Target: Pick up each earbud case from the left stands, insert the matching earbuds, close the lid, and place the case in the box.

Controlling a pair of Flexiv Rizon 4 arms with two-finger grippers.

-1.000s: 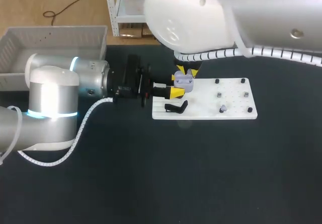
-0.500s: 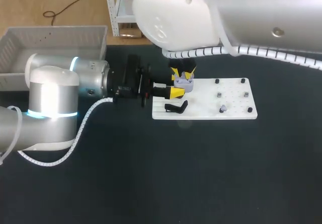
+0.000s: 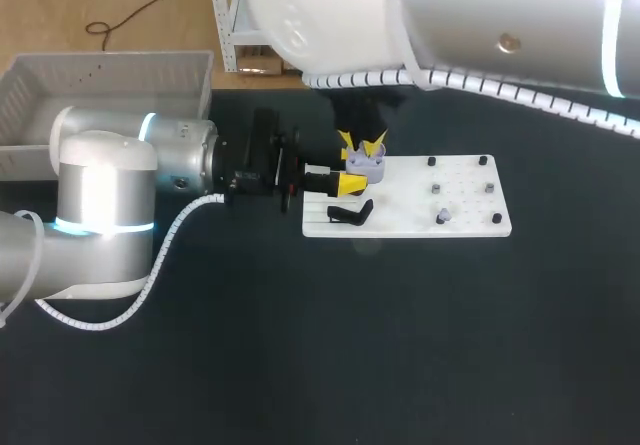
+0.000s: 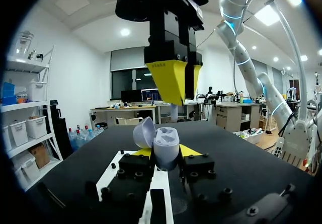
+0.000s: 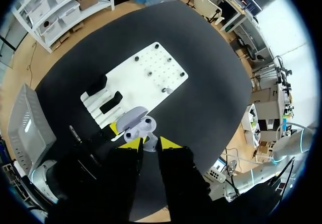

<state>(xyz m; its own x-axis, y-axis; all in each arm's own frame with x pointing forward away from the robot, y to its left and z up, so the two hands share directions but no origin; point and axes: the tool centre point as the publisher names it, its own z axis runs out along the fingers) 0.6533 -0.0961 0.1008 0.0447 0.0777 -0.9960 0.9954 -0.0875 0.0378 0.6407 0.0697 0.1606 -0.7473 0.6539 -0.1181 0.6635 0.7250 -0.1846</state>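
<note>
Lavender case (image 4: 162, 144) clamped in left hand (image 4: 166, 151), below right hand (image 5: 149, 143).

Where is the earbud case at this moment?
In the head view, the open case is held by the left gripper over the left end of the board, with the right gripper just above it.

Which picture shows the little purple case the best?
The left wrist view: the lavender plastic earbud case sits close, lid open. The head view shows it tiny; the right wrist view shows it small, from above.
</note>
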